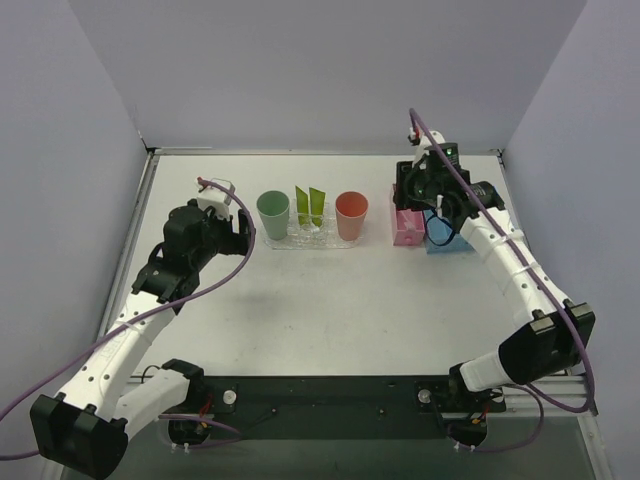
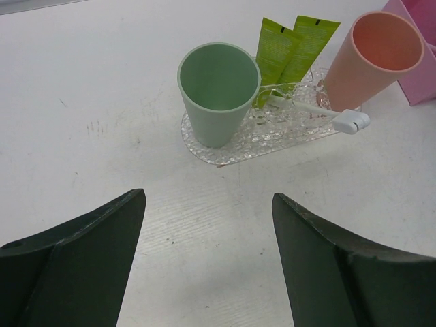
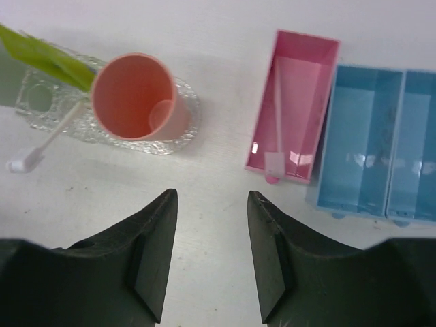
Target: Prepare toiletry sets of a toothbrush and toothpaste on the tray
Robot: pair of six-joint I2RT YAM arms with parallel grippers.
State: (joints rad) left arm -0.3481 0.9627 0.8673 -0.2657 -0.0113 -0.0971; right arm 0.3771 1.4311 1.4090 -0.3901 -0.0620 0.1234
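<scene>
Right end effector point(image 3: 210, 204) above pink bin point(image 3: 304, 95)

There are two cups, a green cup point(image 2: 216, 92) and a pink-orange cup point(image 2: 373, 58), two green tubes point(image 2: 289, 44), two toothbrushes, the tray toothbrush point(image 2: 306, 107) and the bin toothbrush point(image 3: 278, 102), one clear tray point(image 2: 272, 136), one pink bin point(image 3: 303, 68), and one or maybe two blue bins point(image 3: 361, 136).

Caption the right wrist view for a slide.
Open right gripper hovers near salmon cup on tray; a toothbrush lies in pink bin.

lime-green tubes point(image 2: 287, 49), clear bumpy tray point(image 2: 272, 136), salmon cup point(image 2: 371, 63)
</scene>
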